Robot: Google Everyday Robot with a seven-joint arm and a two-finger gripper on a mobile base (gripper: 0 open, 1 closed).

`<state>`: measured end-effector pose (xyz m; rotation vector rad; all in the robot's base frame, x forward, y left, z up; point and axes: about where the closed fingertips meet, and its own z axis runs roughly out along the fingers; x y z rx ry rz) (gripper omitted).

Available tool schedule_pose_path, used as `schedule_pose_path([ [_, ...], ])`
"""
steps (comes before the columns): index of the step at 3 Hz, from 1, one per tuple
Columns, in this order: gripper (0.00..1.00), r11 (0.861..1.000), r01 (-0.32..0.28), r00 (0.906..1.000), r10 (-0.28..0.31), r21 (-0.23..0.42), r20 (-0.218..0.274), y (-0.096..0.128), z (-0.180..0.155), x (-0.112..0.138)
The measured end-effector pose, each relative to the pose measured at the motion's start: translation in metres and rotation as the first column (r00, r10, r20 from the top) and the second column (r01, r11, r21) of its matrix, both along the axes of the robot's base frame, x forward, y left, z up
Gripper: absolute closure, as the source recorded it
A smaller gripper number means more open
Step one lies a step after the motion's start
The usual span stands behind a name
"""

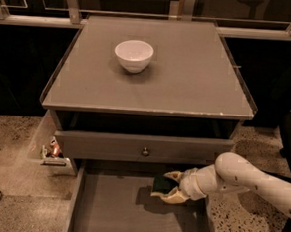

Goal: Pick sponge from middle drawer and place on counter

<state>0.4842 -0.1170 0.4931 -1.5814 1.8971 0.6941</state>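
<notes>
The sponge (162, 184), dark green over yellow, is held between my gripper's fingers, a little above the floor of the open middle drawer (124, 211) near its back right. My gripper (169, 187) reaches in from the right on a white arm and is shut on the sponge. A shadow lies on the drawer floor under it. The grey counter (188, 76) is above, with its pale front edge over the drawer.
A white bowl (134, 55) stands on the counter's left half. A closed drawer front with a small knob (145, 151) sits just above the open drawer. Small clutter (53, 154) lies in a clear bin at the cabinet's left. A railing runs behind.
</notes>
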Motion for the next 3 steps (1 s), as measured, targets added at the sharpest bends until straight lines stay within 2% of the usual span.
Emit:
schedule_pose_path([
  [1, 1.0, 0.999, 0.003, 0.997, 0.001, -0.054, 0.078, -0.017, 0.064, 0.001],
  [2, 1.0, 0.997, 0.005, 0.988, 0.007, -0.079, 0.154, -0.031, 0.124, 0.006],
  [3, 1.0, 0.996, 0.004, 0.986, 0.011, -0.087, 0.166, -0.032, 0.133, 0.007],
])
